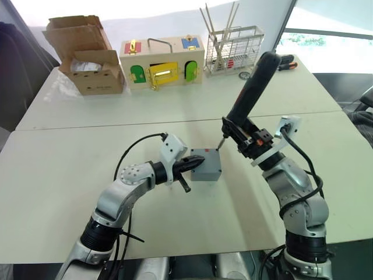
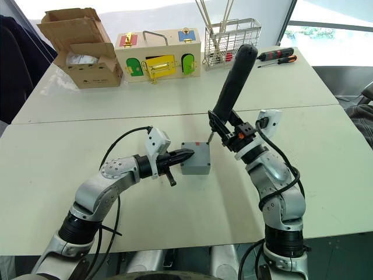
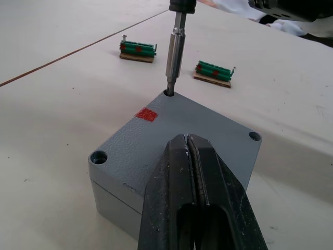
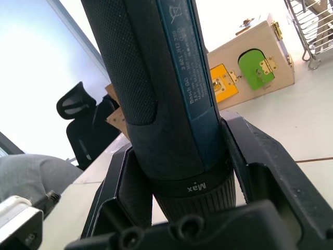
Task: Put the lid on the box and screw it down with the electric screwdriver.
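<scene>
The grey box (image 1: pixel 206 171) sits mid-table with the lid (image 3: pixel 177 135) lying flat on top of it; a small red mark (image 3: pixel 146 114) shows on the lid. My left gripper (image 1: pixel 200 160) is shut, its tips over the middle of the lid with nothing between the fingers (image 3: pixel 208 192). My right gripper (image 1: pixel 242 137) is shut on the electric screwdriver (image 1: pixel 253 87), which leans up and away to the right. Its metal bit (image 3: pixel 176 52) stands in the lid's far corner hole. The box's contents are hidden under the lid.
At the table's far side stand a cardboard carton (image 1: pixel 87 58), a wooden latch box (image 1: pixel 162 61) and a wire rack (image 1: pixel 233 49). Two hand screwdrivers (image 2: pixel 277 56) lie far right. Two green terminal blocks (image 3: pixel 138 49) lie on the table beyond the box.
</scene>
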Controlling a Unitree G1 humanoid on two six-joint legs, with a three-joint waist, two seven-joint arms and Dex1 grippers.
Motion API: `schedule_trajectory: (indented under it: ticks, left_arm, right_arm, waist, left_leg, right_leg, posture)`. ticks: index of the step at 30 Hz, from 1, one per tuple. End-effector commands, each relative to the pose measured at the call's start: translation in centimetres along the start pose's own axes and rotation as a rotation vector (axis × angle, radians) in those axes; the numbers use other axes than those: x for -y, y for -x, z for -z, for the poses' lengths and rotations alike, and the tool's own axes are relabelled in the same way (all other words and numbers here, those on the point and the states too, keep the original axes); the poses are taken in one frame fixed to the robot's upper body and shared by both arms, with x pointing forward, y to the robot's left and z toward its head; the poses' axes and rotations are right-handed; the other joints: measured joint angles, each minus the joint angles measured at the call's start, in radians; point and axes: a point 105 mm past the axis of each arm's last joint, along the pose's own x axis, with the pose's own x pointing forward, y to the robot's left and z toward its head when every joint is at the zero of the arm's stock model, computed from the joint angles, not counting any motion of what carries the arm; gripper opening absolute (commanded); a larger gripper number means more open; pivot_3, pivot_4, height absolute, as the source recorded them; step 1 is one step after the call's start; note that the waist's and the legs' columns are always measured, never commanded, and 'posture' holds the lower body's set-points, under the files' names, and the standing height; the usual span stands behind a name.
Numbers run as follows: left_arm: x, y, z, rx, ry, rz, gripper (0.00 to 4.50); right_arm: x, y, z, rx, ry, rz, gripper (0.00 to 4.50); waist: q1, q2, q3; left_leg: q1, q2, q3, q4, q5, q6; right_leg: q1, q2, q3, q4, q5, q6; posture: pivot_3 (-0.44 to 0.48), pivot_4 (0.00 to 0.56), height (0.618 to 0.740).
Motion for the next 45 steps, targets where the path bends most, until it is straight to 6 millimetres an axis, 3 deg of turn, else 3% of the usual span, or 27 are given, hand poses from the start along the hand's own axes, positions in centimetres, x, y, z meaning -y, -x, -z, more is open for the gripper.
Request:
schedule_trajectory:
  ticks: [1, 11, 34, 38, 41, 45]
  left_arm:
    - [0.1, -0.1, 0.1, -0.008, -0.012, 0.002, 0.0]
    - [0.0, -0.1, 0.4, -0.008, 0.027, -0.009, 0.0]
    - [0.4, -0.1, 0.3, -0.025, 0.032, -0.002, 0.0]
    - [0.4, -0.1, 0.2, -0.025, 0.032, -0.002, 0.0]
    - [0.4, -0.1, 0.3, -0.026, 0.033, -0.003, 0.0]
    - [0.3, -0.1, 0.2, -0.026, 0.033, -0.003, 0.0]
  right_arm:
    - [-0.4, 0.0, -0.9, 0.034, 0.039, -0.027, 1.78]
    - [-2.7, -0.3, 2.0, -0.07, 0.082, -0.14, 1.78]
    - [-2.2, 0.3, 6.9, -0.225, 0.108, -0.111, 1.78]
    - [-2.0, 0.6, 7.6, -0.245, 0.106, -0.101, 1.78]
    - [-1.9, 0.8, 8.0, -0.256, 0.102, -0.095, 1.78]
    - [-1.7, 1.1, 8.5, -0.264, 0.091, -0.078, 1.78]
  waist:
    - [0.0, 0.0, 0.0]
    - [-0.001, 0.0, 0.0]
    - [-0.002, -0.005, -0.014]
    - [-0.002, -0.007, -0.016]
    - [-0.002, -0.007, -0.017]
    - [-0.002, -0.007, -0.018]
  left_leg:
    - [0.001, 0.0, 0.0, 0.0, 0.0, 0.0]
    - [0.009, 0.0, 0.0, -0.002, -0.003, 0.004]
    - [0.014, 0.001, 0.0, -0.003, -0.004, 0.007]
    - [0.018, 0.001, 0.0, -0.005, -0.006, 0.009]
    - [0.029, 0.001, 0.0, -0.01, -0.006, 0.01]
    - [0.03, 0.001, -0.001, -0.01, -0.007, 0.011]
  right_leg:
    - [0.001, 0.0, 0.0, 0.0, 0.0, 0.0]
    - [0.009, 0.0, 0.0, -0.002, 0.0, 0.0]
    - [0.013, 0.001, 0.0, -0.003, 0.0, 0.0]
    - [0.018, 0.001, -0.001, -0.005, -0.001, 0.0]
    - [0.031, 0.002, -0.002, -0.016, -0.001, 0.0]
    - [0.032, 0.002, -0.002, -0.017, -0.001, 0.0]
  posture:
    - [0.0, 0.15, 0.734]
    - [0.0, 0.15, 0.734]
    - [0.0, 0.15, 0.734]
    - [0.0, 0.15, 0.734]
    - [0.0, 0.15, 0.734]
    - [0.0, 0.15, 0.734]
